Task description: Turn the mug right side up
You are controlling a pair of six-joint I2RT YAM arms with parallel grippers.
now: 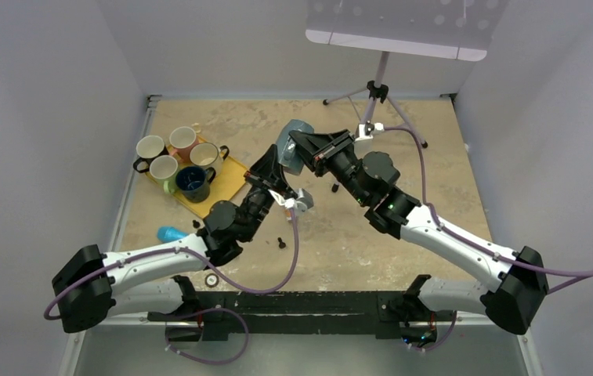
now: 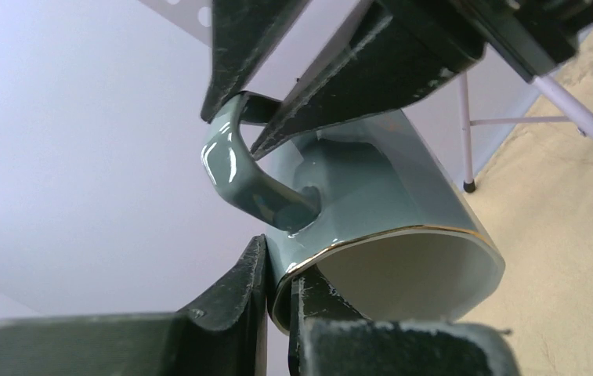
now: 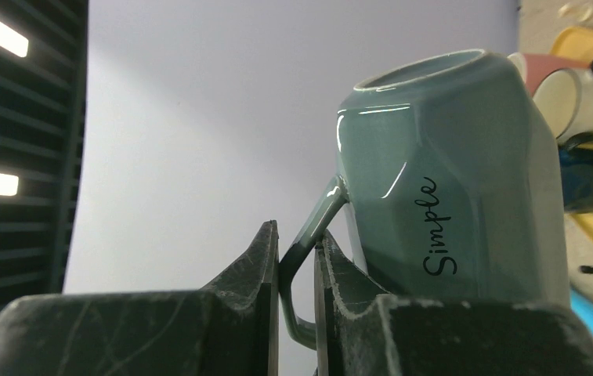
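While right tool (image 3: 296,243) clamps mug (image 3: 450,180) by handle (image 3: 318,219), left tool (image 2: 279,274) pinches rim (image 2: 371,238).

The grey-green mug (image 3: 450,204) bears "Simple" in black script.

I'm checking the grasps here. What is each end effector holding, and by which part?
Both hold the mug. The left end effector pinches its rim; the right end effector clamps its handle.
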